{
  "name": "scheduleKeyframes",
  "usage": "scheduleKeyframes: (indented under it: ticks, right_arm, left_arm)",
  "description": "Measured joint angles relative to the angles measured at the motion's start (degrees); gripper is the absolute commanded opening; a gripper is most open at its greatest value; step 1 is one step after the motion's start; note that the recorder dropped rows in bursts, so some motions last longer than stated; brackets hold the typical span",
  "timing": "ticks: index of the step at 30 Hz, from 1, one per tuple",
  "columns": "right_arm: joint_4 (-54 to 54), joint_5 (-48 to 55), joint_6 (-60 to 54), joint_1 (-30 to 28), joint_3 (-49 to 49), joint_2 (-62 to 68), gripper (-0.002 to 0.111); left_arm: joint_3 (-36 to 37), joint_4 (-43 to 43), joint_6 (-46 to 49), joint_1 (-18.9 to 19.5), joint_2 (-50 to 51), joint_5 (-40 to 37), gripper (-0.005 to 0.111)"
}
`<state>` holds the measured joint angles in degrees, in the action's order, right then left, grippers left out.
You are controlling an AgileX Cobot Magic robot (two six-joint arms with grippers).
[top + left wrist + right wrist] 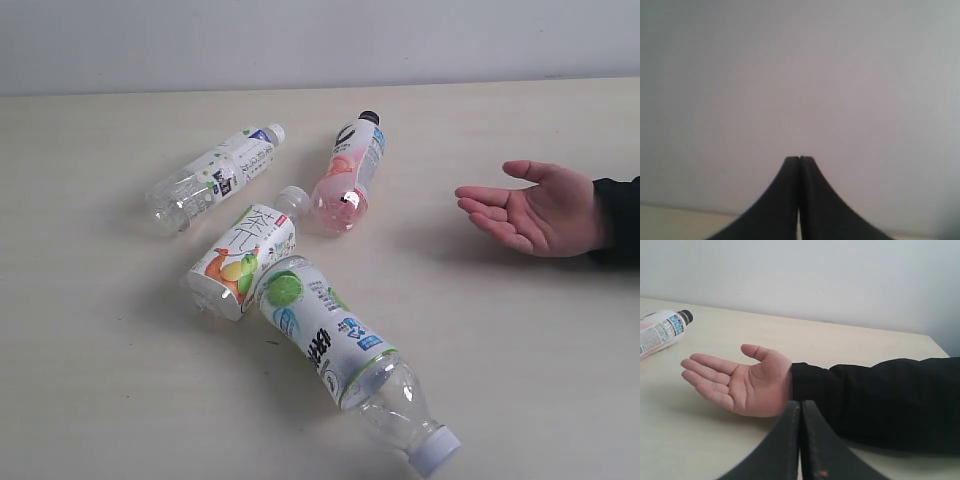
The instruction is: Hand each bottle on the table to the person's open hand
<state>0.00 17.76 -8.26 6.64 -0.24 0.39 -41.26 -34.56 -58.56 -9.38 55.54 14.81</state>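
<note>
Several bottles lie on their sides on the table (90, 380). A slim white-labelled bottle (215, 175) lies at the back left. The pink bottle with a black cap (349, 172) (662, 331) is beside it. In the middle lies the orange-fruit bottle (243, 254), touching the lime-pictured bottle (340, 355) nearer the front. The person's open hand (535, 208) (740, 381) rests palm up at the right, with a dark sleeve. Neither arm shows in the exterior view. My left gripper (799, 159) is shut and empty, facing a blank wall. My right gripper (800, 403) is shut and empty, well away from the person's hand.
A pale wall (320, 40) runs behind the table's far edge. The person's dark sleeve (880, 400) stretches across the table at the right.
</note>
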Motion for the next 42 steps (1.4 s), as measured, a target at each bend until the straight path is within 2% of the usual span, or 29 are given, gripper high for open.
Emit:
scheduleKeyframes:
  ticks: [1,2,3,6,8,10,13,15,19,22,26,29,32,34,36,38,42]
  right_arm:
    - [0.00,0.00,0.00,0.00,0.00,0.00,0.000]
    - [0.00,0.00,0.00,0.00,0.00,0.00,0.000]
    - [0.00,0.00,0.00,0.00,0.00,0.00,0.000]
    - [0.00,0.00,0.00,0.00,0.00,0.00,0.000]
    - [0.00,0.00,0.00,0.00,0.00,0.00,0.000]
    - [0.00,0.00,0.00,0.00,0.00,0.00,0.000]
    - [0.00,0.00,0.00,0.00,0.00,0.00,0.000]
    - [0.00,0.00,0.00,0.00,0.00,0.00,0.000]
    - [0.00,0.00,0.00,0.00,0.00,0.00,0.000]
    - [0.00,0.00,0.00,0.00,0.00,0.00,0.000]
    - [0.00,0.00,0.00,0.00,0.00,0.00,0.000]
    - [0.00,0.00,0.00,0.00,0.00,0.00,0.000]
    - [0.00,0.00,0.00,0.00,0.00,0.00,0.000]
    - [0.00,0.00,0.00,0.00,0.00,0.00,0.000]
    - [0.00,0.00,0.00,0.00,0.00,0.00,0.000]
    - [0.00,0.00,0.00,0.00,0.00,0.00,0.000]
    - [0.00,0.00,0.00,0.00,0.00,0.00,0.000]
  left_arm:
    - [-4.25,-11.99,-8.06,-0.74,6.89,-0.73,0.000]
    - [-6.44,-17.93,-12.35,-1.24,10.54,-0.99,0.000]
    - [-10.68,-27.75,-19.55,-1.99,16.62,-1.18,0.000]
    - [-21.21,-45.73,-27.75,-2.52,28.79,-2.60,0.000]
    - [-28.56,-57.47,-29.08,-2.66,36.94,-10.45,0.000]
    - [-31.70,-63.15,-22.01,-2.66,42.08,-21.07,0.000]
    - [-32.47,-63.90,0.99,-2.66,47.45,-36.08,0.000]
    - [-34.02,-55.50,8.91,-2.66,49.79,-40.98,0.000]
    - [-39.63,-33.46,23.13,-3.36,52.41,-45.25,0.000]
    - [-46.02,-13.16,39.40,-4.64,53.92,-51.10,0.000]
    - [-55.95,15.53,63.40,-6.34,56.06,-62.63,0.000]
    - [-63.83,31.75,74.51,-7.32,58.65,-75.33,0.000]
    - [-68.82,36.26,77.95,-8.72,61.32,-82.25,0.000]
    - [-70.16,37.08,78.56,-9.47,62.27,-83.33,0.001]
    - [-70.53,37.20,78.97,-10.38,63.24,-83.89,0.006]
    - [-70.53,37.29,79.94,-11.52,64.08,-84.56,0.022]
    - [-70.66,37.29,82.21,-13.57,65.55,-84.81,0.073]
